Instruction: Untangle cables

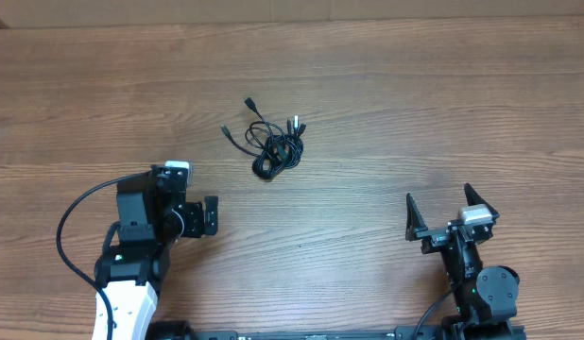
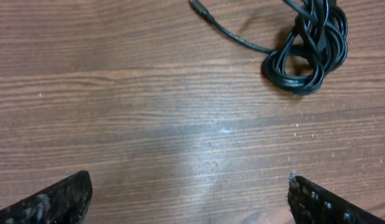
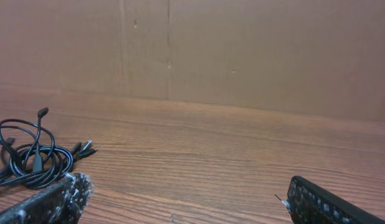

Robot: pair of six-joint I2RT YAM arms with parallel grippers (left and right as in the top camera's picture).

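The cables (image 1: 273, 146) are thin black cords bunched in a small knot on the wooden table (image 1: 386, 104), with a few plug ends sticking out to the left and top. In the left wrist view the cables (image 2: 308, 53) lie at the upper right, one loose end trailing left. The right wrist view has the cables (image 3: 30, 162) at its far left. My left gripper (image 1: 210, 216) is open, below and left of the knot, over bare wood (image 2: 189, 199). Far to the lower right of the knot, my right gripper (image 1: 441, 200) is also open and holds nothing (image 3: 186, 199).
A brown cardboard wall (image 3: 242, 50) stands along the table's far edge. A thick black arm cable (image 1: 70, 236) loops out at the left of the left arm. The table's near edge runs just behind both arm bases.
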